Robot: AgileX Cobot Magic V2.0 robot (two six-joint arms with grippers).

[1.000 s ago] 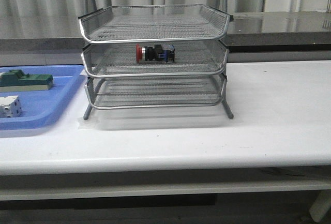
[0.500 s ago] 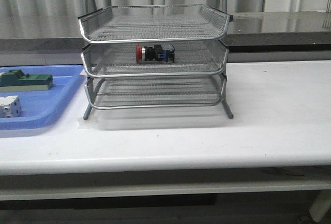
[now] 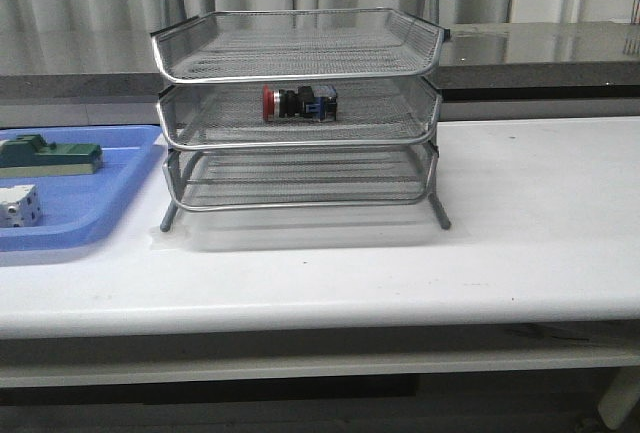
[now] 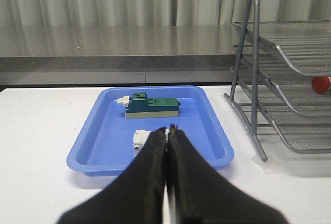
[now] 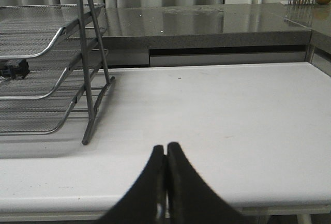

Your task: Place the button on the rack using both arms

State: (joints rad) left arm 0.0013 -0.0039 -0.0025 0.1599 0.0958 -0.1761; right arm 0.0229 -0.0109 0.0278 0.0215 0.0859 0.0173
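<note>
The button (image 3: 298,103), red head to the left and black-and-blue body to the right, lies on its side in the middle tier of the silver wire rack (image 3: 300,113). Its red head (image 4: 321,85) peeks out in the left wrist view, its dark body (image 5: 14,69) in the right wrist view. My left gripper (image 4: 168,130) is shut and empty, held back over the table in front of the blue tray. My right gripper (image 5: 166,147) is shut and empty near the table's front edge, right of the rack (image 5: 57,74). Neither arm shows in the front view.
A blue plastic tray (image 3: 110,193) sits left of the rack, holding a green flat block (image 3: 52,156) and a white cube-like block (image 3: 20,206). A grey counter (image 3: 540,48) runs behind the white table (image 3: 540,213).
</note>
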